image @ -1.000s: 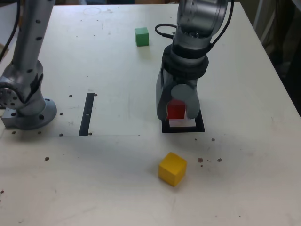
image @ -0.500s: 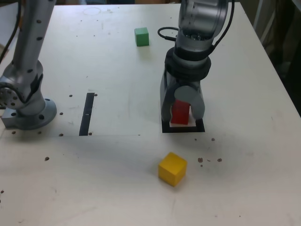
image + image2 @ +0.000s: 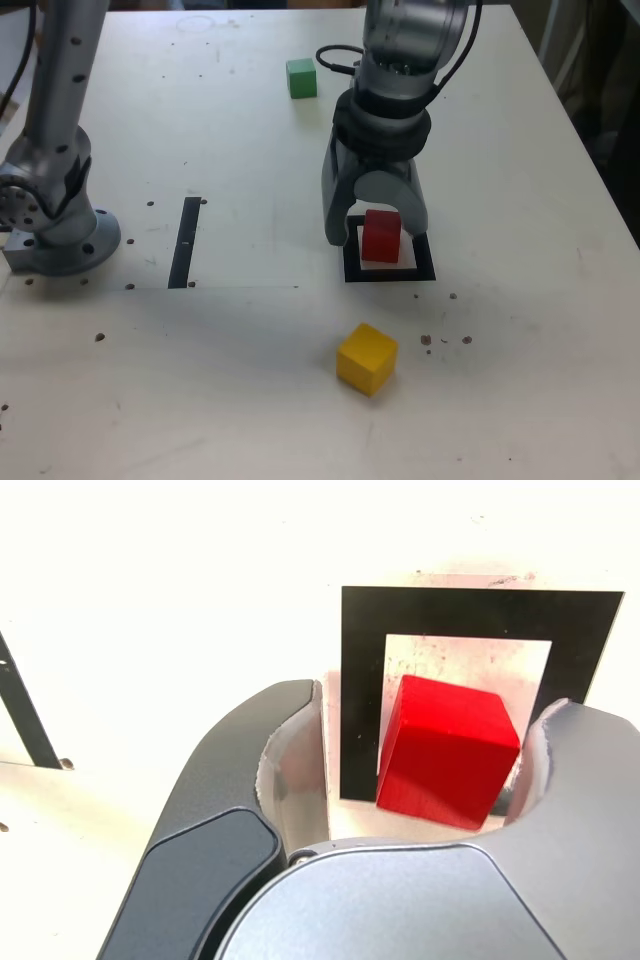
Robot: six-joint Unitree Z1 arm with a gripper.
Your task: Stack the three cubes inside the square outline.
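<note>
Table (image 3: 250,120) white and speckled, red cube (image 3: 381,236) inside square outline (image 3: 390,272)

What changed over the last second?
The gripper opened and let go of the red cube, which now stands in the square outline. One finger stands clear of it; contact on the other side can't be told. The arm also shifted slightly toward the exterior view's left. The yellow cube, green cube and black strip stayed put.
</note>
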